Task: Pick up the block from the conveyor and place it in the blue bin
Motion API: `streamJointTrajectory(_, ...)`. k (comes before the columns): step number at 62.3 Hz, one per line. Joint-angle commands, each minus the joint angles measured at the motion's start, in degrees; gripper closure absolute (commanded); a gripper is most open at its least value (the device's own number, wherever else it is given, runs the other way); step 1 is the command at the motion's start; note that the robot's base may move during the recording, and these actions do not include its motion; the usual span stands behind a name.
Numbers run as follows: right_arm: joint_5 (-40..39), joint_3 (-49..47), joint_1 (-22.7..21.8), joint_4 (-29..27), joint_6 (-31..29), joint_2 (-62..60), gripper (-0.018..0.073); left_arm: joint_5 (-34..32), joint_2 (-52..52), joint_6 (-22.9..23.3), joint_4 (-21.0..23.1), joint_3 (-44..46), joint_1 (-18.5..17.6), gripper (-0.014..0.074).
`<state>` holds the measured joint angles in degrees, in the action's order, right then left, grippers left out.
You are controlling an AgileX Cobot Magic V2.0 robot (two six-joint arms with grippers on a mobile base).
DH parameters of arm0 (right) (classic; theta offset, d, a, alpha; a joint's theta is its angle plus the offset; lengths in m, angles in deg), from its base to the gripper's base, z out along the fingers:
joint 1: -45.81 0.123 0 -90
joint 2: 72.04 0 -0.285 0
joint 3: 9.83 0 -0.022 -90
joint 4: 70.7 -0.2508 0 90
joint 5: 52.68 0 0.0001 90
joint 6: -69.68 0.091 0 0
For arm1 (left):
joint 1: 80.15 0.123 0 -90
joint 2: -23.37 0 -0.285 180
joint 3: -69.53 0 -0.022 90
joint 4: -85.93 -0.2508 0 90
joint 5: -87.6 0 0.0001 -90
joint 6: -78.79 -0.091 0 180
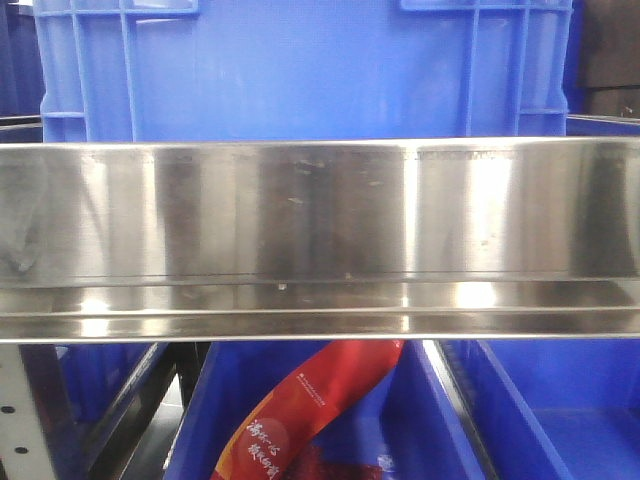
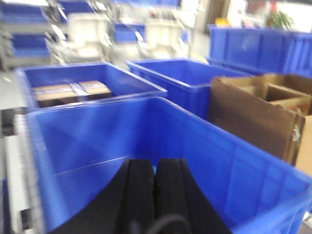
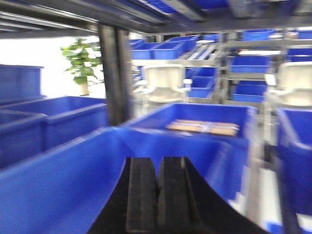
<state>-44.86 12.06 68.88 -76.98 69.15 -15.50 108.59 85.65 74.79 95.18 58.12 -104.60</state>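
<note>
I see no block in any view, so I risk reaching blindly and hitting the blue bin (image 2: 146, 141) wall, because both wrist pictures are blurred. The left gripper (image 2: 155, 190) and right gripper (image 3: 157, 195) have fingers pressed together, holding nothing, above blue bins.

Warehouse/logistics floor w/ rows of blue plastic bins (image 2: 92, 83) on metal racking (image 3: 114, 73), a stainless conveyor rail (image 1: 320, 230) in front of the bins, cardboard boxes (image 2: 263, 112) beside them.
</note>
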Motion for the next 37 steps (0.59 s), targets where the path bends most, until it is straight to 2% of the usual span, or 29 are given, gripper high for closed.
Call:
streamJointTrajectory(1,-1.06,5.43,-2.40,0.55,-0.19,-4.42,0.0721,-3.53,-5.96,0.15,0.56,-6.77,1.07,0.0708)
streamJointTrajectory(10,-1.06,15.68,-5.99,0.55,-0.19,-13.68,0.0721,-4.28,-16.36,0.15,0.70,-19.88,2.17,0.0708)
streamJointTrajectory(19,-0.39,24.75,-6.87,0.55,-0.19,-22.74,0.0721,-4.43,-26.14,0.15,0.70,-30.52,4.13,0.0708)
streamJointTrajectory(28,4.50,29.12,-6.87,0.55,-0.19,-30.17,0.0721,-4.43,-33.80,0.15,0.70,-36.36,5.75,0.0708)
streamJointTrajectory(37,12.93,29.45,-6.87,0.55,-0.19,-35.66,0.0721,-3.48,-40.22,0.15,0.70,-38.37,6.07,0.0708)
